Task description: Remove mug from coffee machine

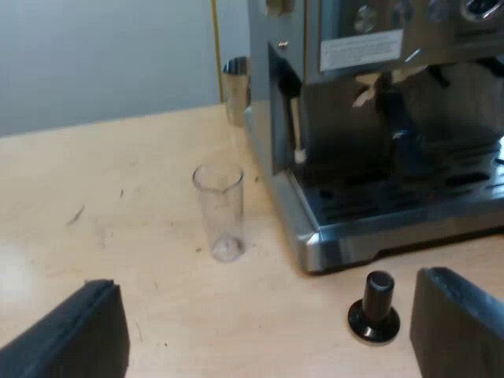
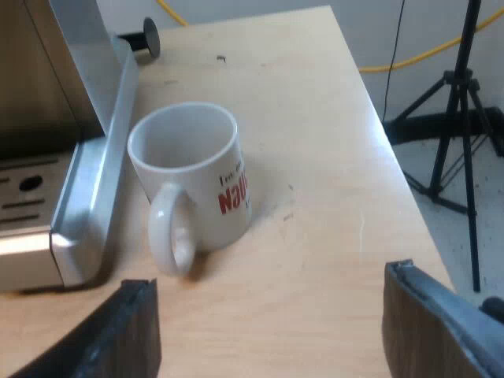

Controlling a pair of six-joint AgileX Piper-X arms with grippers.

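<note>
Left pincer [image 1: 268, 335]: fingers spread wide, holding nothing, low over the tabletop [image 1: 118, 197]. Nearest thing to it is the tamper [image 1: 375, 311] with a black knob, standing upright on the wood just off the espresso machine's [image 1: 378, 118] base corner. A bit farther out is the measuring glass [image 1: 220, 211], upright and looking empty, beside the machine's side and apart from it. The drip tray [image 1: 394, 197] has nothing standing on it. A thin steam pipe [image 1: 296, 126] with a white tip hangs at the machine's near corner. A metal jug [image 1: 235, 87] sits beyond the glass, close against the machine.

Right pincer [image 2: 272, 335]: also wide open, gripping nothing, with bare wood between the fingers. The mug [image 2: 197, 177] is just ahead of it: white with red lettering, upright, empty inside, handle turned toward the pincer. It stands on the tabletop, off the tray and just beside the machine's metal side. I can't tell whether they touch. On the floor [image 2: 441, 228] past the tabletop edge: a black tripod [image 2: 465, 142] and a yellow cable [image 2: 425, 55].
</note>
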